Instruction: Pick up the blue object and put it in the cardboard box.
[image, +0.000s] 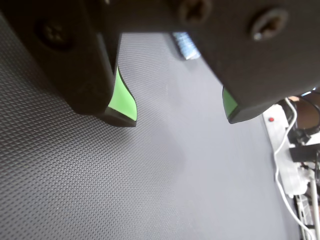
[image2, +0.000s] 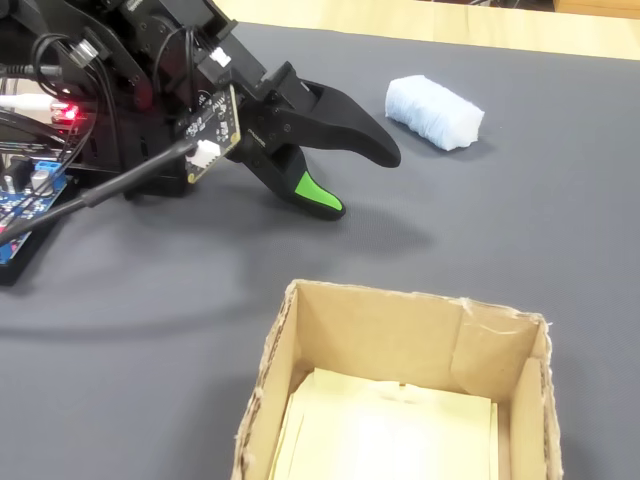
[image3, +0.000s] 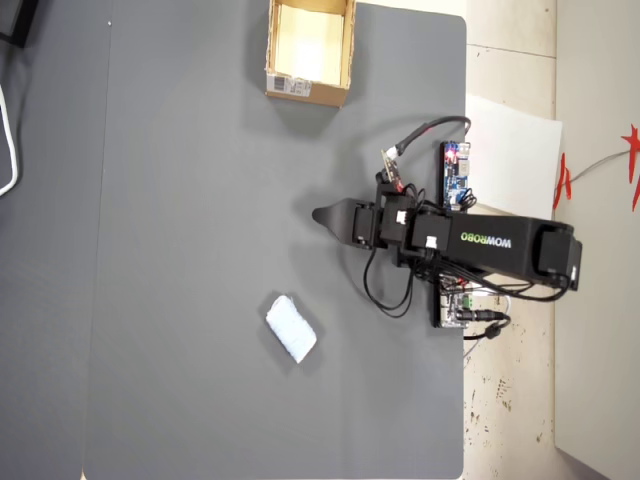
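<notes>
The blue object (image2: 435, 112) is a pale blue-white soft block lying on the dark grey mat. In the overhead view the blue object (image3: 291, 328) lies below and left of the arm. My gripper (image2: 360, 182) hovers low over the mat, open, with nothing between its green-padded fingers (image: 124, 102). The gripper (image: 180, 117) frames bare mat, and the blue object (image: 186, 46) peeks out far ahead, partly hidden by the right finger. The cardboard box (image2: 400, 300) stands open at the front of the fixed view with pale paper inside. Overhead, the cardboard box (image3: 305, 92) sits at the top, well away from the gripper (image3: 322, 215).
The arm's base with cables and a lit red LED (image2: 65, 112) stands at the left. A blue circuit board (image3: 457, 175) lies beside the arm at the mat's right edge. A white power strip (image: 282, 150) with cables lies off the mat's edge.
</notes>
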